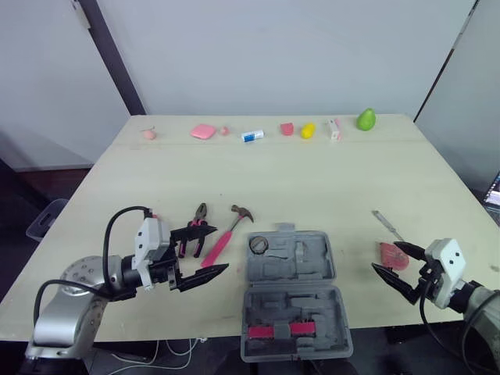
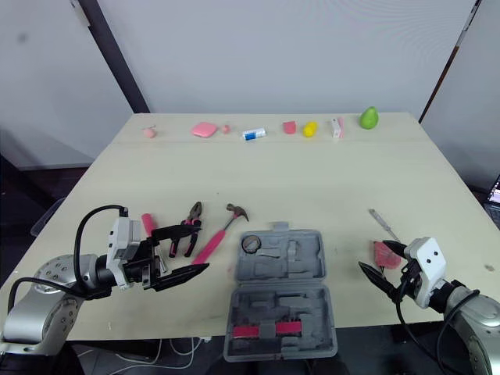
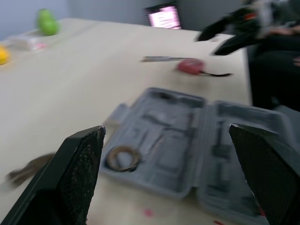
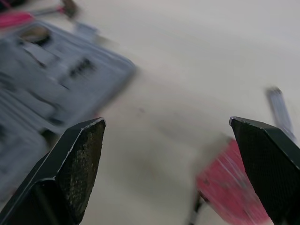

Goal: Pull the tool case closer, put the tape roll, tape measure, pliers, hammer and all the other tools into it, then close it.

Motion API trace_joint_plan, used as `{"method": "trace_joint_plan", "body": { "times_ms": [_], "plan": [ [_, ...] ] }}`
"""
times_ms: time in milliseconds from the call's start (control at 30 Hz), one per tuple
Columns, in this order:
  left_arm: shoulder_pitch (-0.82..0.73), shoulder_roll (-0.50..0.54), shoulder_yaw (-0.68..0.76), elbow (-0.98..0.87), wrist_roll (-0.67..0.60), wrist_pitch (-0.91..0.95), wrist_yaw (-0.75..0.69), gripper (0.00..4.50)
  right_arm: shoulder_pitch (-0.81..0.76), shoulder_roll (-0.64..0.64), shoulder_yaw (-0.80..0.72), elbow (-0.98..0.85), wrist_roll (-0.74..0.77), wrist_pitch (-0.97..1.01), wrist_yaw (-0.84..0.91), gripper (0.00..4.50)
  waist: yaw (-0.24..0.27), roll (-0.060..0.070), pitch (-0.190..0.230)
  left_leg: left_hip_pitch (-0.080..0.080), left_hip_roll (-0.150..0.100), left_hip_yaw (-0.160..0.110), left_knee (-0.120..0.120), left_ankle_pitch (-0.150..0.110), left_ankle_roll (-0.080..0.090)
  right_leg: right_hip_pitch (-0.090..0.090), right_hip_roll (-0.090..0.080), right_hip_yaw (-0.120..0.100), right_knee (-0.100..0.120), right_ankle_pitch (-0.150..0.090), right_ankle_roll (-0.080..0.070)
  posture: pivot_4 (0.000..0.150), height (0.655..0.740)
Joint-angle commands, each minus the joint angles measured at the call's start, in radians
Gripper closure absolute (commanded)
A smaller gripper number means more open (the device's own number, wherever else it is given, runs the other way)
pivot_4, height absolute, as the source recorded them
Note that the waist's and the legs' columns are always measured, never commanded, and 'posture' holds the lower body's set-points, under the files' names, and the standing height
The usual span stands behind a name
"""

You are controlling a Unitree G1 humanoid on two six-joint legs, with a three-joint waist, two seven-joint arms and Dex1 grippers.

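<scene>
Packing underway: tape roll [image 1: 258,244] sits in the case [image 1: 301,301]; left pincer [image 1: 221,246] and right pincer [image 1: 386,256] are released, empty. Next I'd close the right one on the tape measure [image 2: 383,251] beside it.

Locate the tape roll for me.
In the left eye view the tape roll lies inside the open tool case, in the far left corner of its farther half, just right of the hammer.

One each: tool case [image 1: 291,306], tape roll [image 1: 259,244], hammer [image 1: 223,238], pliers [image 1: 201,212], tape measure [image 1: 390,254]. Eight small items [image 1: 204,131] at twelve o'clock.
</scene>
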Motion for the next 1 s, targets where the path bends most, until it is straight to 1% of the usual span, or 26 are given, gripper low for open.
{"method": "trace_joint_plan", "body": {
  "times_ms": [33, 267, 533, 600, 633, 667, 733, 767, 800, 867, 900, 1000],
  "plan": [
    [-0.046, 0.032, -0.022, -0.037, -0.046, 0.017, -0.084, 0.00, 0.037, 0.043, -0.013, -0.013, -0.030, 0.005, -0.083, 0.04, 0.002, 0.000, 0.000, 0.000, 0.000, 0.000, 0.000, 0.000, 0.000, 0.000, 0.000, 0.000, 0.000, 0.000, 0.000, 0.150, 0.7400],
    [-0.123, 0.076, -0.057, -0.022, -0.088, 0.058, -0.223, 0.00, 0.097, 0.162, 0.004, -0.051, -0.071, 0.075, -0.249, 0.04, -0.003, 0.001, 0.001, 0.000, 0.000, 0.000, 0.000, 0.000, 0.000, 0.000, 0.001, 0.001, 0.000, 0.000, 0.000, 0.150, 0.7400],
    [-0.206, 0.075, -0.074, 0.000, -0.087, 0.081, -0.252, 0.00, 0.079, 0.293, 0.009, -0.084, -0.061, 0.181, -0.410, 0.04, -0.003, 0.001, 0.001, 0.001, 0.001, 0.000, 0.000, 0.000, 0.000, 0.000, 0.001, 0.002, 0.001, -0.001, -0.001, 0.150, 0.7400],
    [-0.211, 0.072, -0.076, 0.001, -0.083, 0.082, -0.253, 0.00, 0.078, 0.299, 0.028, -0.083, -0.071, 0.184, -0.414, 0.57, -0.002, 0.001, 0.001, 0.000, 0.001, 0.000, 0.000, 0.000, 0.000, 0.000, 0.001, 0.002, 0.000, -0.001, -0.001, 0.150, 0.7400],
    [-0.212, 0.071, -0.076, 0.001, -0.083, 0.083, -0.253, 0.00, 0.077, 0.295, 0.039, -0.079, -0.087, 0.177, -0.415, 0.75, -0.002, 0.001, 0.001, 0.000, 0.001, 0.000, 0.000, 0.000, 0.000, 0.000, 0.001, 0.002, 0.000, -0.001, -0.001, 0.150, 0.7400],
    [-0.212, 0.069, -0.076, 0.000, -0.082, 0.084, -0.251, 0.00, 0.074, 0.293, 0.046, -0.074, -0.098, 0.170, -0.417, 1.30, -0.002, 0.001, 0.001, 0.000, 0.001, 0.000, 0.000, 0.000, 0.000, 0.000, 0.001, 0.002, 0.000, -0.001, -0.001, 0.150, 0.7400],
    [-0.213, 0.066, -0.076, 0.000, -0.079, 0.083, -0.249, 0.00, 0.064, 0.293, 0.049, -0.058, -0.116, 0.163, -0.430, 2.05, -0.002, 0.002, 0.001, 0.000, 0.001, -0.001, 0.000, 0.000, 0.000, 0.000, 0.001, 0.001, 0.000, -0.001, -0.001, 0.150, 0.7400],
    [-0.210, 0.065, -0.075, -0.001, -0.077, 0.082, -0.247, 0.00, 0.060, 0.285, 0.057, -0.052, -0.134, 0.157, -0.432, 2.74, -0.002, 0.002, 0.001, 0.000, 0.001, -0.001, 0.000, 0.000, 0.000, 0.000, 0.001, 0.001, 0.000, -0.001, -0.001, 0.150, 0.7400],
    [-0.208, 0.064, -0.074, -0.003, -0.076, 0.081, -0.245, 0.00, 0.057, 0.278, 0.064, -0.048, -0.149, 0.152, -0.433, 3.21, -0.002, 0.002, 0.001, 0.000, 0.001, -0.001, 0.000, 0.000, 0.000, 0.000, 0.001, 0.001, 0.000, -0.001, -0.001, 0.150, 0.7400],
    [-0.205, 0.061, -0.071, -0.006, -0.078, 0.084, -0.237, 0.00, 0.051, 0.276, 0.069, -0.041, -0.163, 0.153, -0.439, 4.11, -0.003, 0.002, 0.001, 0.000, 0.001, -0.001, 0.000, 0.000, 0.000, 0.000, 0.001, 0.002, 0.000, -0.001, -0.001, 0.150, 0.7400],
    [-0.204, 0.060, -0.071, -0.008, -0.078, 0.085, -0.235, 0.00, 0.049, 0.277, 0.069, -0.038, -0.166, 0.153, -0.441, 4.43, -0.002, 0.001, 0.001, 0.000, 0.001, -0.001, 0.000, 0.000, 0.000, 0.000, 0.001, 0.001, 0.000, -0.001, -0.001, 0.150, 0.7400],
    [-0.201, 0.057, -0.069, -0.011, -0.077, 0.086, -0.229, 0.00, 0.034, 0.288, 0.063, -0.025, -0.171, 0.155, -0.456, 4.43, -0.003, 0.001, 0.001, 0.000, 0.001, -0.001, 0.000, 0.000, 0.000, 0.000, 0.001, 0.001, 0.001, -0.001, -0.001, 0.150, 0.7400]
  ]
}}
